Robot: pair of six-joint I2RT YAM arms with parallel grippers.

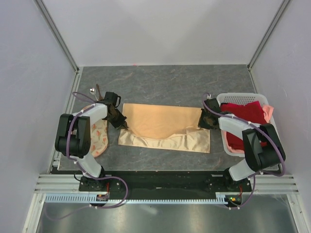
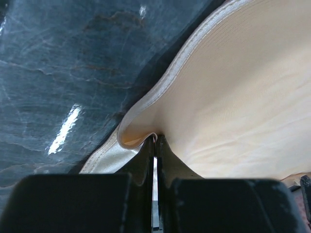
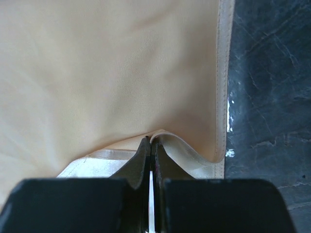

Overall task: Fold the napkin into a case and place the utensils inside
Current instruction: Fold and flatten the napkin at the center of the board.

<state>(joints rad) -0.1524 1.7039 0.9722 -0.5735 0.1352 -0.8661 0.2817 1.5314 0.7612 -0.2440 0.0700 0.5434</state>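
Note:
The peach-orange napkin (image 1: 163, 124) lies spread across the middle of the table, its far edge folded partway over and sagging in the middle. My left gripper (image 1: 122, 125) is shut on the napkin's left edge (image 2: 141, 141). My right gripper (image 1: 203, 122) is shut on the napkin's right edge (image 3: 165, 136). Both pinch a lifted fold of cloth. The silver spoon (image 1: 92, 91) and the thin dark stick utensil (image 1: 98, 91) lie at the back left, beyond my left gripper. No finished case shows.
A white lattice basket (image 1: 240, 97) with dark red cloth (image 1: 243, 114) stands at the right. A round cream cloth with orange print (image 1: 99, 136) lies at the left under my left arm. The dark stone tabletop (image 1: 165, 82) stretches behind the napkin.

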